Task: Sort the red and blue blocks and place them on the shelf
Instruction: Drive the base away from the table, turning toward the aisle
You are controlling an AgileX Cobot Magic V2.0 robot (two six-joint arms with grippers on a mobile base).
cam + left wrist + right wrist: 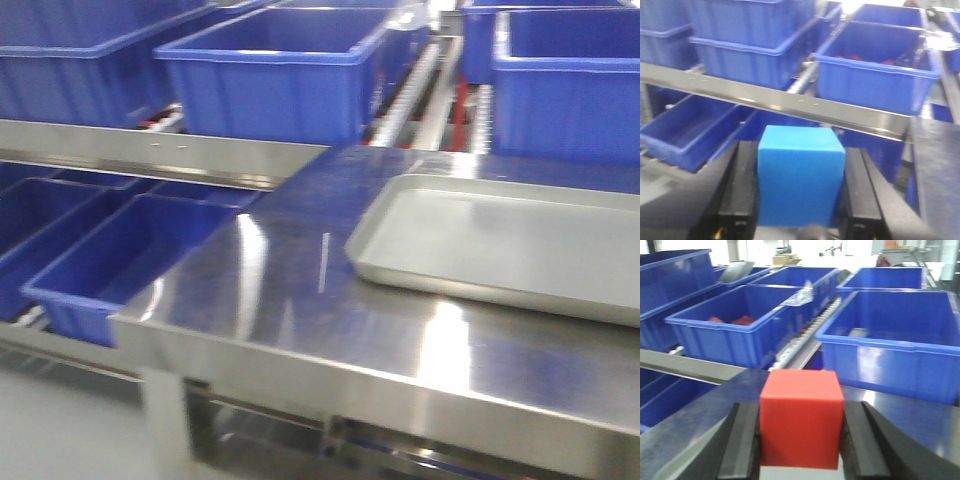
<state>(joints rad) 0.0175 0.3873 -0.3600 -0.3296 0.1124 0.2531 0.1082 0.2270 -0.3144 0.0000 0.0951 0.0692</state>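
A blue block [801, 177] fills the lower middle of the left wrist view, with my left gripper [800, 187] shut on it between two black fingers [740, 185]. It hangs in front of the shelf's brushed-steel front rail [790, 102]. In the right wrist view a red block [801, 417] sits clamped in my right gripper [801, 432], held above the steel tabletop [715, 405]. The shelf rail [150, 150] also crosses the left of the front view, where neither gripper nor block shows.
Large blue bins [270, 70] stand on the shelf's roller tracks [405, 90], with more bins [120, 260] on the lower level. One bin [735, 325] holds small red things. A shallow grey tray [500, 240] lies on the shiny tabletop [280, 290].
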